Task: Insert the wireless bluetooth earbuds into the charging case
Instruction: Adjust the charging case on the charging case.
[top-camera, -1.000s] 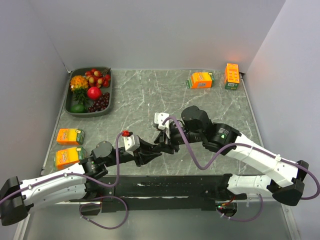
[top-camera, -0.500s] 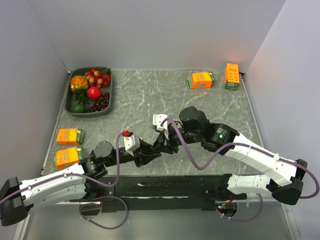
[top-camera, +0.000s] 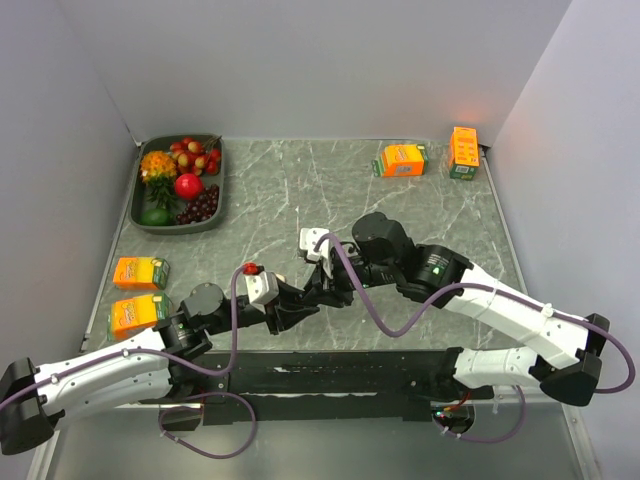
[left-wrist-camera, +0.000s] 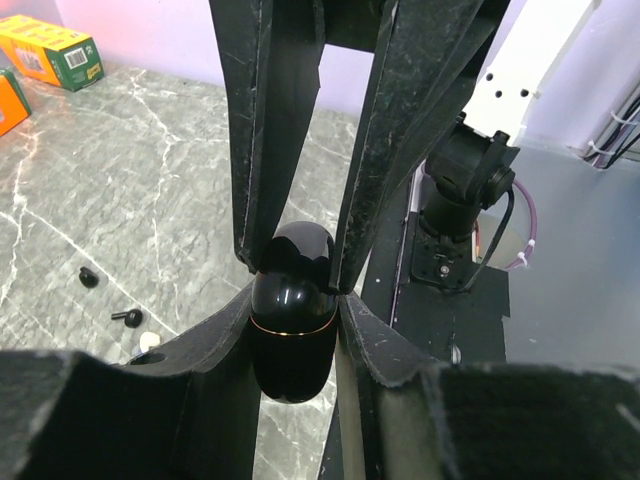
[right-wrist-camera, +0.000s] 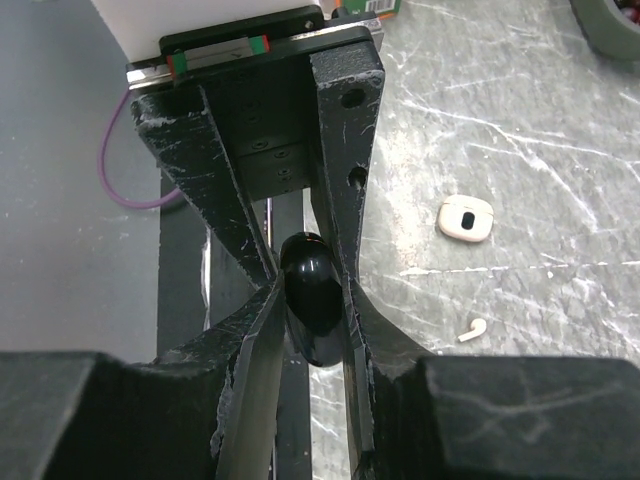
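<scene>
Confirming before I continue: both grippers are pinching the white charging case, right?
No, it is black. The left wrist view shows the left gripper and right gripper both closed on the black charging case; the white case lies on the table.

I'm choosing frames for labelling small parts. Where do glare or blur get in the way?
Left wrist: glints on the glossy black case, left gripper's fingers blurred near the lens, black earbuds sharp. Right wrist: right gripper's fingers soft, white earbud crisp. Top external: even light, no glare.
</scene>
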